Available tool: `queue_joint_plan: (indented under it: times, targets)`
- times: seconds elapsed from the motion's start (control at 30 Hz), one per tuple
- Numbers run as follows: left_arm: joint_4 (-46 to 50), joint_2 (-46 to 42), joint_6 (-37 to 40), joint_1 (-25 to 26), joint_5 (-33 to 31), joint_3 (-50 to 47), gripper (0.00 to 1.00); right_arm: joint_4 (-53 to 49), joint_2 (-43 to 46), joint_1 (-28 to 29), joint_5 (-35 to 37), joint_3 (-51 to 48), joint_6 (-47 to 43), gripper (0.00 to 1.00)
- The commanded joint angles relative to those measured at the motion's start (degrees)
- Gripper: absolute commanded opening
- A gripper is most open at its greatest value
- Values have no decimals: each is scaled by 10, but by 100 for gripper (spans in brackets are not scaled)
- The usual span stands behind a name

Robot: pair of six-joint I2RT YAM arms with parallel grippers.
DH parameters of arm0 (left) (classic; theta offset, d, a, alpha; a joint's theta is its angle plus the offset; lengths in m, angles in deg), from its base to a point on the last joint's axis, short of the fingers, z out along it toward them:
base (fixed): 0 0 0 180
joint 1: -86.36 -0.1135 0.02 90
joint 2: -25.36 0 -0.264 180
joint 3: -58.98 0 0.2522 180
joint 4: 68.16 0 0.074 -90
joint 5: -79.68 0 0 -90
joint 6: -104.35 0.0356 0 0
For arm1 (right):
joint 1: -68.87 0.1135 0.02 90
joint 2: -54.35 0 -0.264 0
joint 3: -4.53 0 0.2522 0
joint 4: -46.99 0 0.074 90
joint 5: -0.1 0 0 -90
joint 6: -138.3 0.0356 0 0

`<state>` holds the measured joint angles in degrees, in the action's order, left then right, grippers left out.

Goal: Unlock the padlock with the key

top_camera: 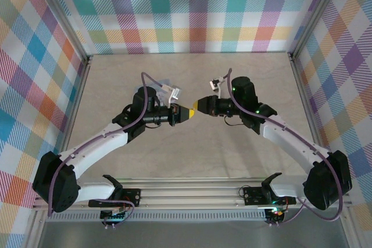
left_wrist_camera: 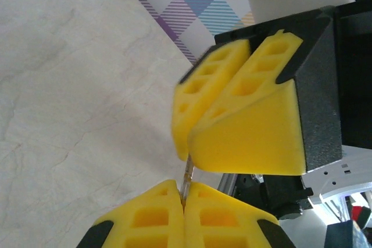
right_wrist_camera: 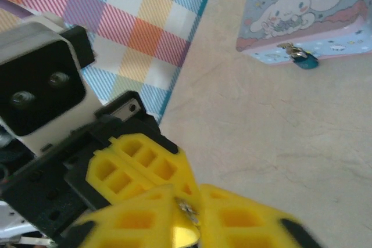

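Two grippers, left (top_camera: 189, 113) and right (top_camera: 200, 106), stood tip to tip, both clenched. The right wrist view showed one tin (right_wrist_camera: 308, 15) well ahead of the right gripper, with one padlock (right_wrist_camera: 306, 61) on its front. The left wrist view showed one key (left_wrist_camera: 186, 178) pinched between both grippers' tips.

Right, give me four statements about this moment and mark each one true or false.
1. The padlock hangs at the front edge of the tin. True.
2. The key is in the padlock. False: it sits between the tips of the two grippers, away from the tin.
3. The left gripper and the right gripper are both shut, tip to tip. True.
4. The tin's lid is plain. False: it bears a cartoon figure.
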<state>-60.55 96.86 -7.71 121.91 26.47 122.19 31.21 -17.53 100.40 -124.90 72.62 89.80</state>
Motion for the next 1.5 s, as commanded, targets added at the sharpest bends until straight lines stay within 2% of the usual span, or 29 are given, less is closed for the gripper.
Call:
queue_joint_plan:
  times: [0.0, 0.03, 0.23, 0.47, 0.77, 0.8, 0.83, 0.87, 0.9, 1.0, 1.07, 1.17, 1.27, 1.47]
  targets:
    - [-47, -8, -16, 5, 32, -1, 0, 51, 7, 0, -18, -19, 1, 3]
    - [-46, -7, -18, 5, 35, -1, 0, 58, 7, 0, -20, -22, 3, 0]
    - [-49, 7, -32, 5, 42, 3, 0, 75, 20, 0, -15, -34, -4, 0]
    - [-29, 10, -33, 0, 20, 5, 0, 29, 70, -8, 65, -46, -21, 0]
    - [-28, 18, -44, -1, 16, 10, 0, 47, 89, -14, 62, -57, -15, 0]
    - [-26, 18, -44, -2, 14, 11, 4, 43, 86, -14, 62, -56, -17, 0]
    - [-22, 17, -44, -3, 11, 13, 17, 34, 84, -14, 63, -51, -22, 0]
    - [-15, 14, -42, -2, 3, 14, 35, 19, 80, -14, 66, -43, -31, 0]
    - [-6, 10, -39, -2, -6, 14, 46, -5, 76, -14, 70, -32, -46, 0]
    - [21, -9, -29, -8, -36, 10, 55, -89, 61, -14, 81, 11, -105, 0]
    - [24, -21, -31, -15, -45, 3, 55, -133, 47, -14, 78, 42, -148, 0]
    - [17, -28, -33, -22, -33, -2, 49, -166, 28, -14, 44, 70, -187, 0]
    - [-21, -21, -38, -23, 15, -6, 43, -166, 14, -14, 0, 85, -205, 0]
    - [-72, -3, -56, -22, 79, -3, 42, -167, -5, -14, -53, 101, -227, 0]
